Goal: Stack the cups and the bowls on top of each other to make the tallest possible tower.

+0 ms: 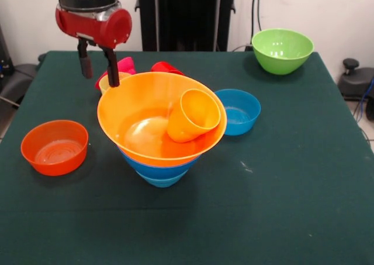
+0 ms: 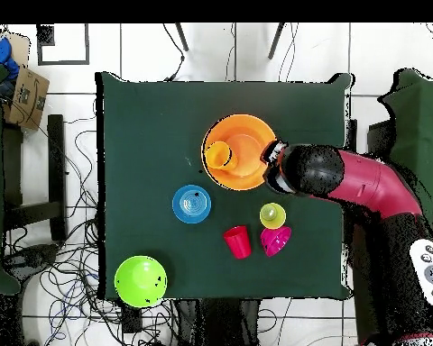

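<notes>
Green table [image 1: 304,177] | gripper [image 1: 99,66] open, empty | orange-yellow cup [image 1: 191,116] tilted in tower [image 1: 158,154]

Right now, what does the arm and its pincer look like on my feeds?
A glossy red wrist housing under a black ribbed collar carries the pincer, two slim dark fingers. From overhead, the arm is a magenta-red link with a rounded black joint.

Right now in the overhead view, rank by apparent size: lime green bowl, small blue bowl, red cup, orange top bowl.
1. orange top bowl
2. lime green bowl
3. small blue bowl
4. red cup
</notes>
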`<action>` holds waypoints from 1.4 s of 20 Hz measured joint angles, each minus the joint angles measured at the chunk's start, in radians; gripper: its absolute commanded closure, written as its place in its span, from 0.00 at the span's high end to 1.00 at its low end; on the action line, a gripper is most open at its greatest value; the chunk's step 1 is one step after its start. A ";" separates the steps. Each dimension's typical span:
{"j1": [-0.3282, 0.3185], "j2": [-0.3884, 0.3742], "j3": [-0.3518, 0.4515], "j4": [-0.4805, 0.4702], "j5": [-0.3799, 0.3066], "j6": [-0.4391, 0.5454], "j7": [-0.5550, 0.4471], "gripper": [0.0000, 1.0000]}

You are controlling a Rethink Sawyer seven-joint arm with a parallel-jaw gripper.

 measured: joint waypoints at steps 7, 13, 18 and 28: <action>0.000 0.094 0.000 -0.081 -0.038 0.000 0.000 1.00; -0.002 0.174 0.006 -0.155 -0.062 -0.002 0.000 1.00; -0.012 0.217 0.016 -0.201 -0.068 -0.003 0.000 1.00; -0.030 0.227 0.028 -0.239 -0.065 0.013 0.000 1.00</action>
